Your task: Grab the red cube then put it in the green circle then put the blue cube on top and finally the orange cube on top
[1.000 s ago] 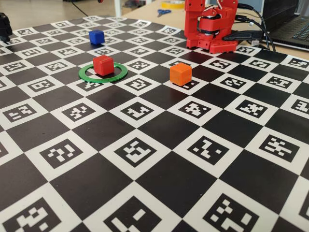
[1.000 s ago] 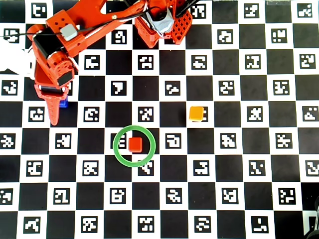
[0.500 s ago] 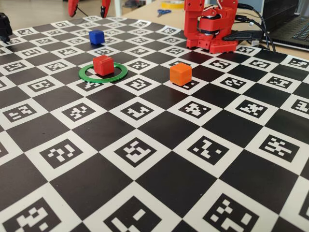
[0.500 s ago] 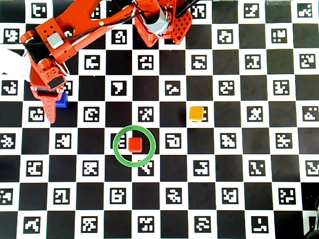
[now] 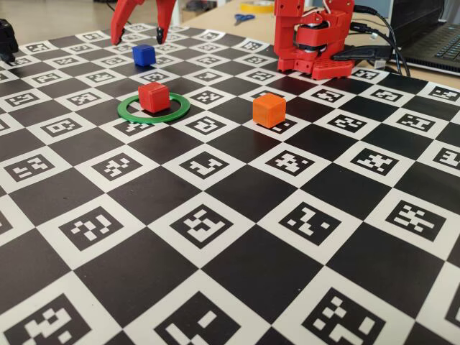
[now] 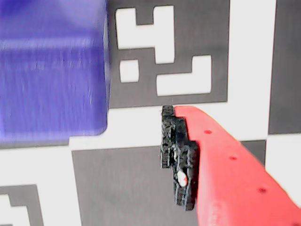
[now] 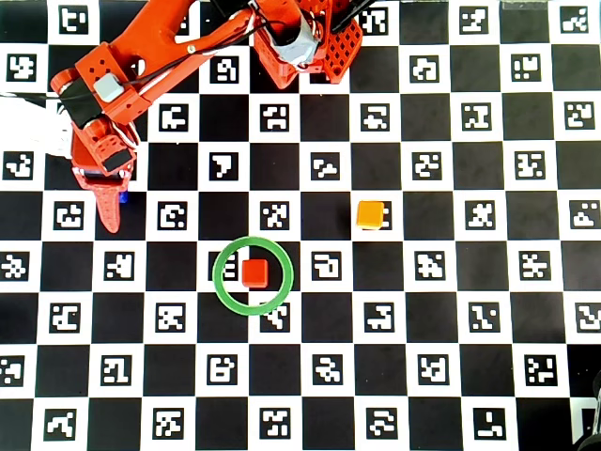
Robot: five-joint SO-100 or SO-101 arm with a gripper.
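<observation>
I see the small matte red plastic cube (image 5: 154,96) w/ softly rounded edges sitting inside the thin flat green ring (image 5: 180,106), roughly centred; overhead view puts the pair just below mid-board. The small matte deep-blue plastic cube (image 5: 144,54) sits on the board at approx 10 o'clock from the ring in the overhead view, mostly hidden there under the arm. In the wrist view it fills the upper left as a blurred violet-blue block, flat-faced. The small matte bright-orange plastic cube (image 7: 371,214) lies at approx 2 o'clock from the ring, well apart. The red plastic claw (image 5: 139,34) hangs over the blue cube, prongs spread wide either side, gripping nothing; black ridged pad on one finger (image 6: 221,165). Checkerboard marker mat (image 5: 237,273) is flat, printed, semi-gloss.
</observation>
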